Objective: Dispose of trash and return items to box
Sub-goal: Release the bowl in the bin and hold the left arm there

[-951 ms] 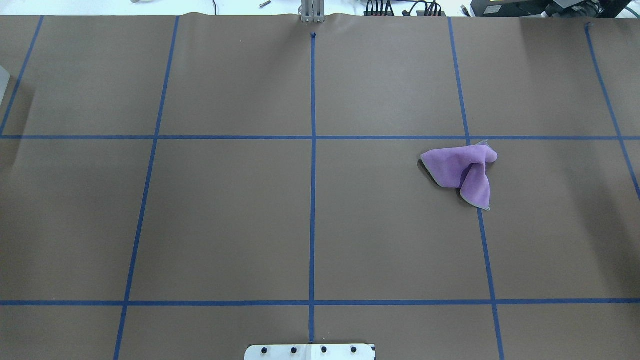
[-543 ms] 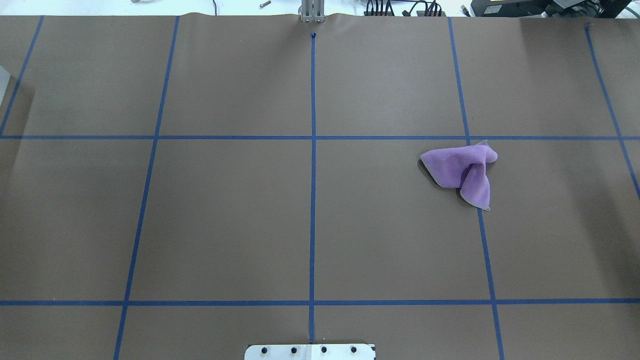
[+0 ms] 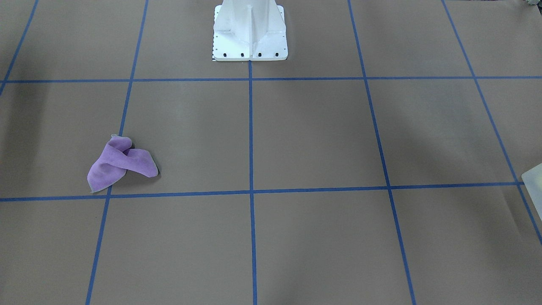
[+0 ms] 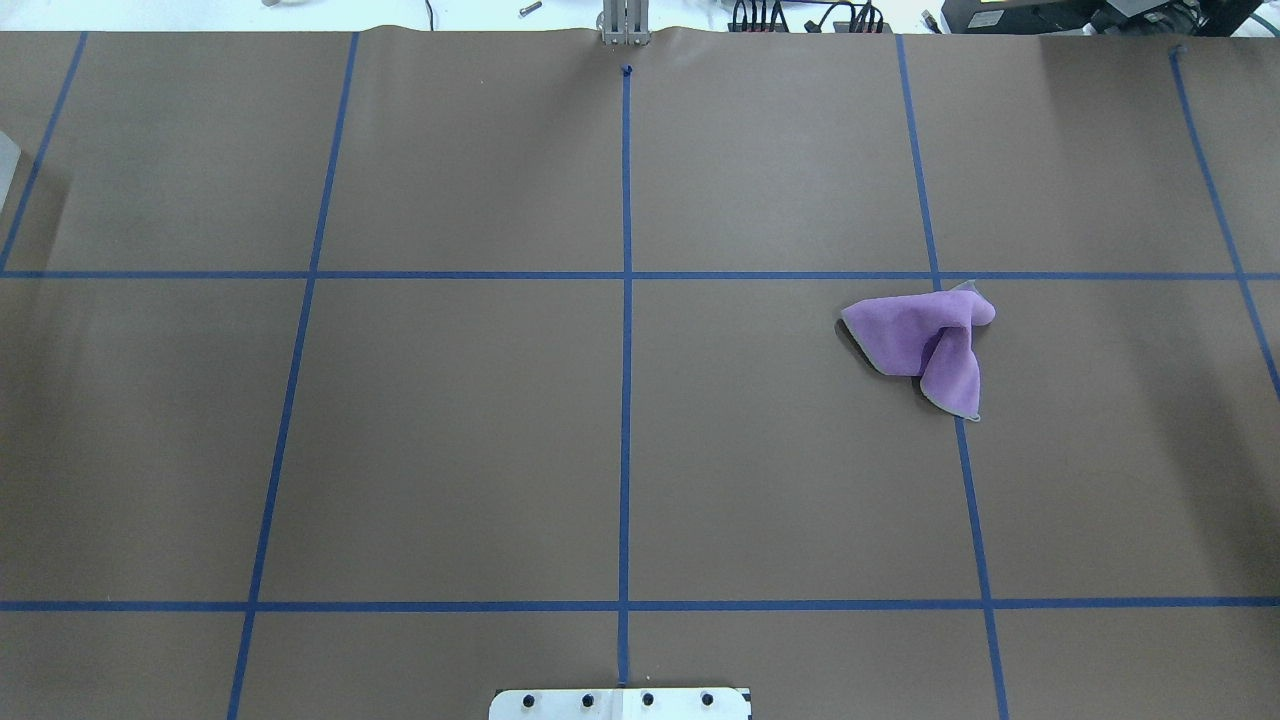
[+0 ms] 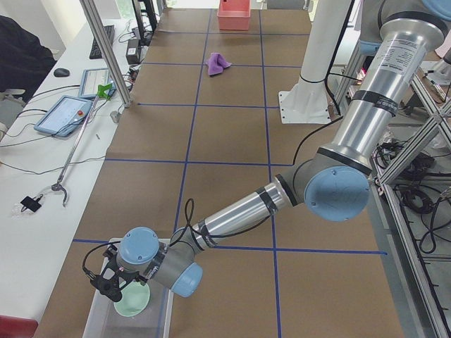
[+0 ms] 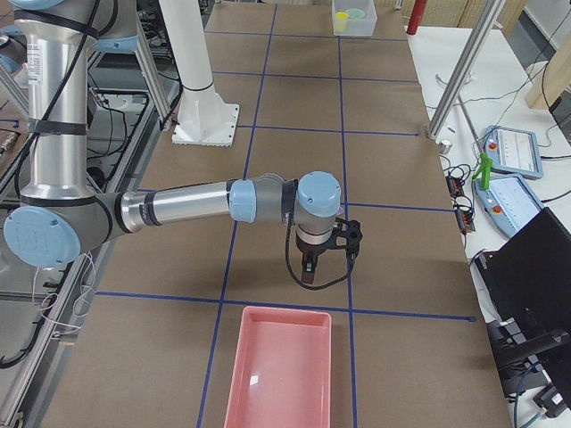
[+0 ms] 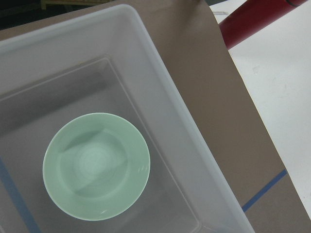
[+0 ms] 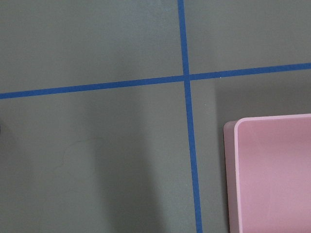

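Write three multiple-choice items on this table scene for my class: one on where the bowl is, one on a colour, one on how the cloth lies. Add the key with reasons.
1. Where is the pale teal bowl? A on a shelf; B in the translucent box; C on a chair.
2. What colour is the tray? A blue; B green; C pink.
3. How does the purple cloth lie? A crumpled; B spread flat; C rolled tight.
Key: 1 B, the left wrist view shows the box walls around it; 2 C, the right side view shows it pink; 3 A, its folds overlap in the overhead view.
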